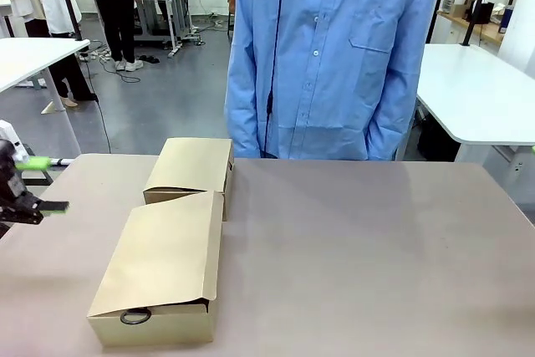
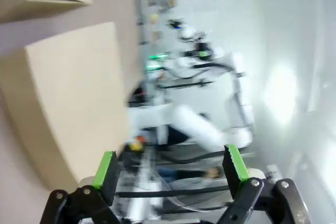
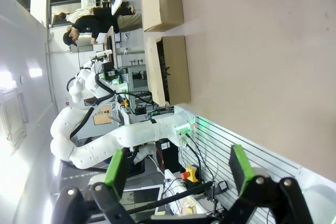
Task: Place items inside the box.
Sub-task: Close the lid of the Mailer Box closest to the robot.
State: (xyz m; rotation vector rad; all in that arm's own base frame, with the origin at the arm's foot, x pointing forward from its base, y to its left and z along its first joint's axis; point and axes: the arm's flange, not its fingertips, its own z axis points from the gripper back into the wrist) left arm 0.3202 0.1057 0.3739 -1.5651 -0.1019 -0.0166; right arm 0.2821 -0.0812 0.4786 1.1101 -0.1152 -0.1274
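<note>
two cardboard boxes lie on the table in the front view. the near box runs long toward us, a ring pull peeping from its flap, right of our spread left gripper.

from the left wrist, the box sits up-left of the green fingers.

from the right wrist, our right gripper is spread, boxes close together. we read no writing.
</note>
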